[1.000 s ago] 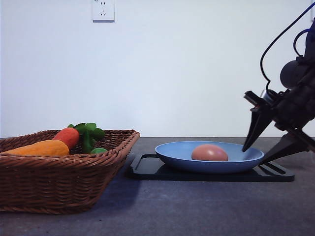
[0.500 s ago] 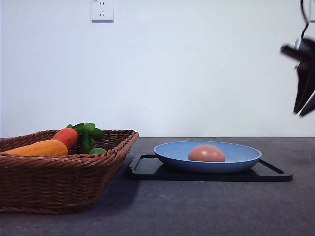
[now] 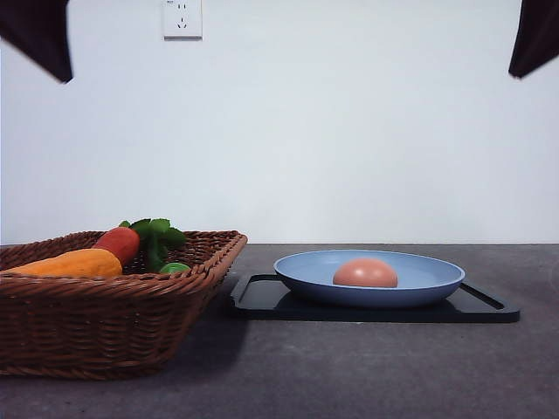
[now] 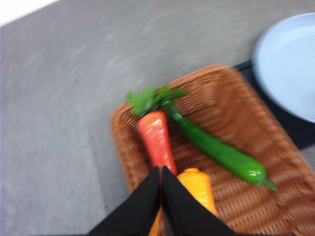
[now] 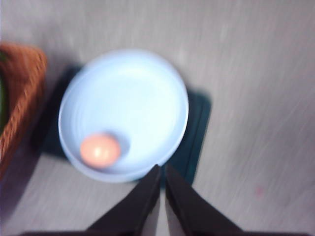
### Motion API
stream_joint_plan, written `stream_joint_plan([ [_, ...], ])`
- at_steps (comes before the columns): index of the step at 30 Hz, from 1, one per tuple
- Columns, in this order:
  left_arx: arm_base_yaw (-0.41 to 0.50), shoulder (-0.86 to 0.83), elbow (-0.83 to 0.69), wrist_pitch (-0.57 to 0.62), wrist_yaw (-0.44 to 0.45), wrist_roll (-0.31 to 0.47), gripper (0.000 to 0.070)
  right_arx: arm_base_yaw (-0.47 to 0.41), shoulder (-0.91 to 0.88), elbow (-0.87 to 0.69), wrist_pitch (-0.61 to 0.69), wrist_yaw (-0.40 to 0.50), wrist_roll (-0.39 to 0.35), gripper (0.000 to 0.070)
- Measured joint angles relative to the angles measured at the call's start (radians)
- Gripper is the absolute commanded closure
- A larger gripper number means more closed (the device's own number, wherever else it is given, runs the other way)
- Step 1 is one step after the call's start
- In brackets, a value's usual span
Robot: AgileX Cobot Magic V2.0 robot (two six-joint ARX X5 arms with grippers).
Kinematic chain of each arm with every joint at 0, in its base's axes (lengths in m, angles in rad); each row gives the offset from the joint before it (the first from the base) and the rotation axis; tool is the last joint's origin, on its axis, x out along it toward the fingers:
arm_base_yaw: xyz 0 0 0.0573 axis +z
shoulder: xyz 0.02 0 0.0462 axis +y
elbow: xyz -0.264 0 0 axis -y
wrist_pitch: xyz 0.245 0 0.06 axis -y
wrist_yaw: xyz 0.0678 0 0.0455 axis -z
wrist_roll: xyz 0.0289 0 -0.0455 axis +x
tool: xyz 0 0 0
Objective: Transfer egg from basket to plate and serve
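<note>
On the right side of the bench [image 3: 349, 375], the egg [image 3: 365, 273] sat inside the light-blue plate [image 3: 437, 284], a bit toward the basket side, and the plate rested on a flat black tray [image 3: 262, 301]. The wicker basket [image 3: 113, 323] was off to the left holding an orange vegetable [image 3: 74, 263], a red one with green leaves [image 3: 120, 243] and a long green pepper [image 4: 221, 152].

Both arms were parked high. The left claw [image 4: 161, 172] hung over the basket with its fingers pressed together on nothing, and the right claw [image 5: 162, 172] hung above the near edge of the plate, also pinched closed and empty.

My read: the transfer looked done, so what's left is serving. I'd grab the tray or plate rim low and level and move slowly, since a smooth egg on a shallow plate will roll with any tilt.

The bench was dark grey and matte, with a plain white wall behind and a socket [image 3: 182, 17] up high.
</note>
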Motion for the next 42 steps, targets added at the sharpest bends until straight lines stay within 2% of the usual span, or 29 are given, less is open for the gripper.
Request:
stream_joint_plan([
  [3,0.042,-0.071,-0.093,0.089,0.056,-0.007,0.07,0.071,-0.101,-0.096,0.106,0.09,-0.001,0.07],
  [8,0.06,-0.218,-0.274,0.247,0.088,-0.05,0.07,0.143,-0.25,-0.295,0.299,0.197,-0.004,0.07],
  [12,0.06,-0.352,-0.413,0.352,0.089,-0.081,0.07,0.168,-0.344,-0.46,0.443,0.238,-0.006,0.07],
  [14,0.06,-0.412,-0.441,0.357,0.089,-0.088,0.07,0.171,-0.373,-0.516,0.476,0.239,-0.006,0.07],
  [18,0.06,-0.464,-0.442,0.357,0.089,-0.095,0.07,0.171,-0.38,-0.541,0.475,0.244,-0.005,0.07],
  [32,0.055,-0.467,-0.442,0.372,0.089,-0.095,0.07,0.17,-0.382,-0.541,0.488,0.262,-0.005,0.07],
  [37,0.067,-0.626,-0.443,0.31,0.09,-0.077,0.07,0.17,-0.382,-0.541,0.488,0.264,-0.005,0.07],
  [42,0.202,-0.826,-0.461,0.335,0.089,-0.041,0.07,0.17,-0.382,-0.541,0.488,0.264,-0.005,0.07],
])
